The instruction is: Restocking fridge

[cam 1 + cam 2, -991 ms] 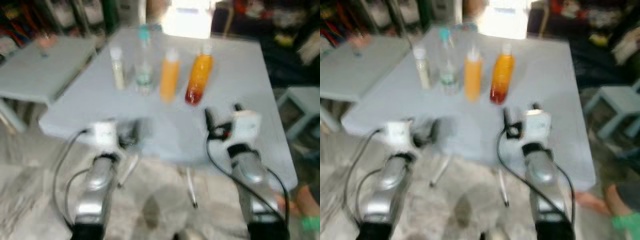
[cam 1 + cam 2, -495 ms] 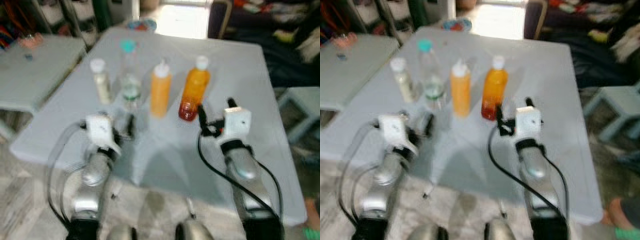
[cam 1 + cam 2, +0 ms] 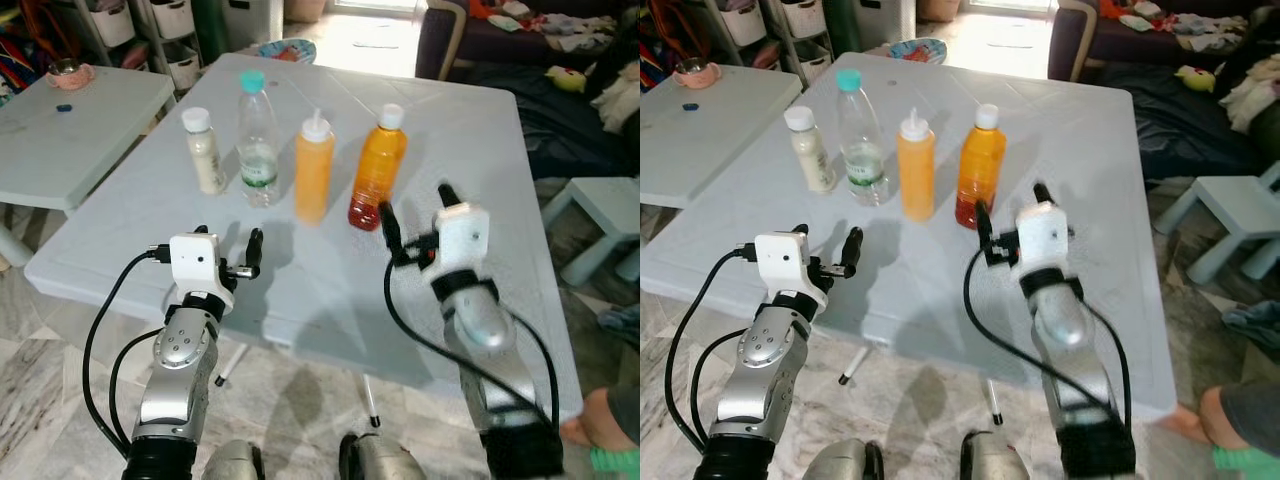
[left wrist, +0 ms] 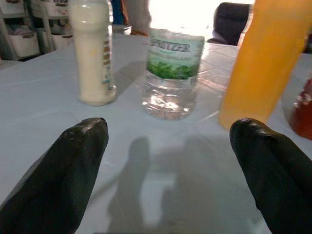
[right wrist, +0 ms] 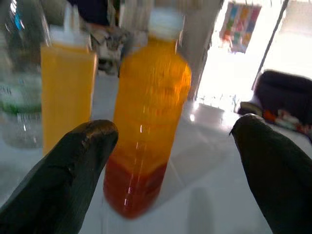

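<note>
Grippers nearest: left gripper and right gripper, both spread wide, holding nothing, hovering over the surface. Beyond, row of four: juice bottle just ahead of the right one, probably heavy, smooth, best gripped mid-body; squeeze bottle, water bottle, white bottle. Open room around; near edge close.

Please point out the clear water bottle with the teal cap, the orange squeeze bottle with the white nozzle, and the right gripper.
Clear water bottle with teal cap (image 3: 257, 140), left eye view, upper body.
Orange squeeze bottle with white nozzle (image 3: 312, 178), left eye view, body.
Right gripper (image 3: 415, 215), left eye view, between fingertips.
</note>
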### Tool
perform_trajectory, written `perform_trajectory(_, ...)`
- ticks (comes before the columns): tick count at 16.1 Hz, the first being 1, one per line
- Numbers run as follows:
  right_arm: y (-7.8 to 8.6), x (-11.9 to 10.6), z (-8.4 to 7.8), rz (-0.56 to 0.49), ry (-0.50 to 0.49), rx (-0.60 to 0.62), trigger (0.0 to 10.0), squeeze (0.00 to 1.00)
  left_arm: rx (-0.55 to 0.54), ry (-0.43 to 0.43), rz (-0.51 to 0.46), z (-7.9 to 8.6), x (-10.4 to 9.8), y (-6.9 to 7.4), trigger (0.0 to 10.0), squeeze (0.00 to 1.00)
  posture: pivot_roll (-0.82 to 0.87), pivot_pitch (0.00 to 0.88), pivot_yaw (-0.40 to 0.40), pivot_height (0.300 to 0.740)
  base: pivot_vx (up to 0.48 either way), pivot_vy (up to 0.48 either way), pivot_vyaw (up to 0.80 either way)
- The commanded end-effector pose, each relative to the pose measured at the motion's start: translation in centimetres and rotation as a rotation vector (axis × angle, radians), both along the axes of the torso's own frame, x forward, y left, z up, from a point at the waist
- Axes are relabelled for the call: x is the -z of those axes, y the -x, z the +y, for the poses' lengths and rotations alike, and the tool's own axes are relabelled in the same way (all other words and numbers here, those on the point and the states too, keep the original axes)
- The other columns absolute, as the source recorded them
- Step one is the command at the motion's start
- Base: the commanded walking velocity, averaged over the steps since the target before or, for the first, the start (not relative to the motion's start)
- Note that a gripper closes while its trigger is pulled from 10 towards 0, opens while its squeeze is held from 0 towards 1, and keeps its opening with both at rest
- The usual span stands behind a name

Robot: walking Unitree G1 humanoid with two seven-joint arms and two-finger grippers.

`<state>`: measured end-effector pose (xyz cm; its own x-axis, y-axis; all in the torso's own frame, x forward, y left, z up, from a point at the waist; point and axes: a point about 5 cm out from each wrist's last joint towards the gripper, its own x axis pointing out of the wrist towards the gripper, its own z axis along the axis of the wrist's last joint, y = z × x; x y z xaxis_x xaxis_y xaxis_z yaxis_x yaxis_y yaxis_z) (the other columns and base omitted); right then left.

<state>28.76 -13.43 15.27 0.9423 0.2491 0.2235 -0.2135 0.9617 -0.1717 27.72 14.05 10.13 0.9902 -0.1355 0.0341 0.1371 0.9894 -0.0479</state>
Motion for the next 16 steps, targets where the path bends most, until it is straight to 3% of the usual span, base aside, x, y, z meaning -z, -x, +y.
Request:
perform_trajectory(1,-0.1,-1.0,0.0,-0.044,0.012,-0.029,10.0,0.00,0.004,-0.013,-0.003,-0.1,-0.1,0.0,10.0,0.00,-0.02,0.097,-0.017,0.740,0.000,0.000,0.00)
perform_trajectory(9,-3.9,-5.8,0.1,-0.164,0.031,-0.131,10.0,0.00,0.004,-0.016,-0.007,-0.3,-0.2,-0.1,10.0,0.00,-0.01,0.111,-0.006,0.740,0.000,0.000,0.00)
perform_trajectory(16,-4.1,-6.4,-0.3,-0.190,0.028,-0.139,10.0,0.00,0.002,-0.029,-0.005,-0.3,-0.2,0.0,10.0,0.00,0.00,0.116,0.002,0.740,0.000,0.000,0.00)
